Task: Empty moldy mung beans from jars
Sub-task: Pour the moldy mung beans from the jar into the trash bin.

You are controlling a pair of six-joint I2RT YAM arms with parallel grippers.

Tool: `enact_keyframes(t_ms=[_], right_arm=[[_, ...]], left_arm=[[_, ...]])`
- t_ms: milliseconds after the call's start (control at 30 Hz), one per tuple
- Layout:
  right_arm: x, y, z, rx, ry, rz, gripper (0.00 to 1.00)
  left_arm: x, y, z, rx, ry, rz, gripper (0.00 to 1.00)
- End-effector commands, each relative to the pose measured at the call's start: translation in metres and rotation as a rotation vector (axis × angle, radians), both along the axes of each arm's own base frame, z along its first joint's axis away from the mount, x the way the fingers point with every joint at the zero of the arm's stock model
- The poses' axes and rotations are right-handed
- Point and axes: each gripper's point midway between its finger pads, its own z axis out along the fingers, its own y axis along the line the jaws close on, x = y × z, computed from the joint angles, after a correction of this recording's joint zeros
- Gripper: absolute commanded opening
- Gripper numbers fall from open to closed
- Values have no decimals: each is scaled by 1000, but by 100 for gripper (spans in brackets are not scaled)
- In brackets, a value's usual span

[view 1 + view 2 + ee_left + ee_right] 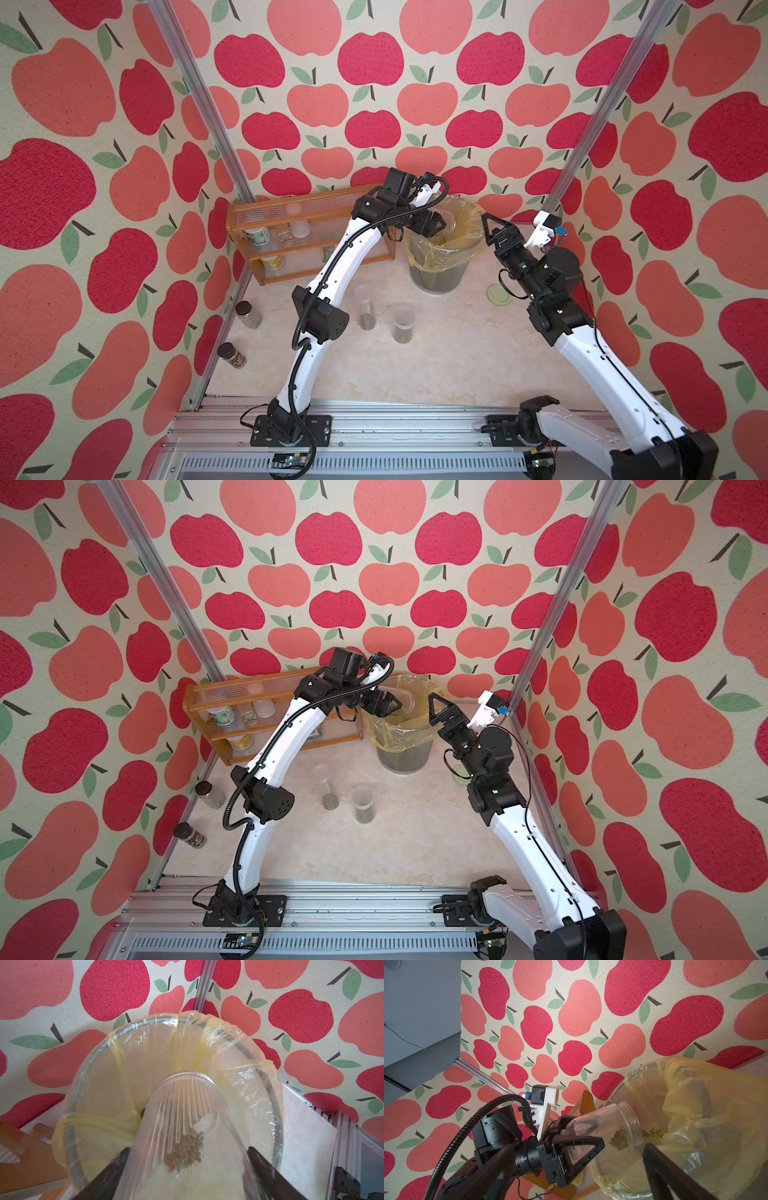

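Right arm (602, 365): nearest. Right gripper (496, 228) spread wide, empty, beside the bin (436, 270) at the far edge of the table (436, 365).
Left gripper (188, 1150): clamped on the wide ribbed jar (187, 1095), lidless, tipped mouth-first over the bin's yellow liner (706, 1105); mung beans (619, 1142) heaped near its mouth.
Tall jar (365, 307), shorter jar (403, 324): upright, mid-table.
Pale green lid (498, 295): flat near the right edge.

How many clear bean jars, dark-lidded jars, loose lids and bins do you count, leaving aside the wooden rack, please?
Clear bean jars: 3, one tipped over the bin, two standing on the table
Dark-lidded jars: 2
Loose green lid: 1
Lined bin: 1
Total: 7
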Motion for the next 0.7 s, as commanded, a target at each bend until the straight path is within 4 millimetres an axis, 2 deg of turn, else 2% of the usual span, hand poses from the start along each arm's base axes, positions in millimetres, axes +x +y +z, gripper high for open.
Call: enact_keyframes(t_ms=[0, 100, 300, 433, 567, 667], right_arm=[[2, -1, -24, -73, 73, -9, 99], [3, -2, -33, -122, 115, -17, 99], [7, -3, -48, -191, 182, -29, 98], [8, -4, -53, -212, 196, -35, 97], [14, -4, -57, -239, 209, -42, 96], [19, 0, -59, -240, 211, -32, 95]], left_arm=[[-14, 7, 55, 17, -196, 19, 63], [-10, 3, 46, 81, -247, 27, 63], [15, 2, 28, 127, -266, 74, 62], [9, 9, 46, 143, -311, 110, 60], [0, 4, 59, 134, -380, 102, 62], [12, 3, 54, 102, -357, 95, 62]])
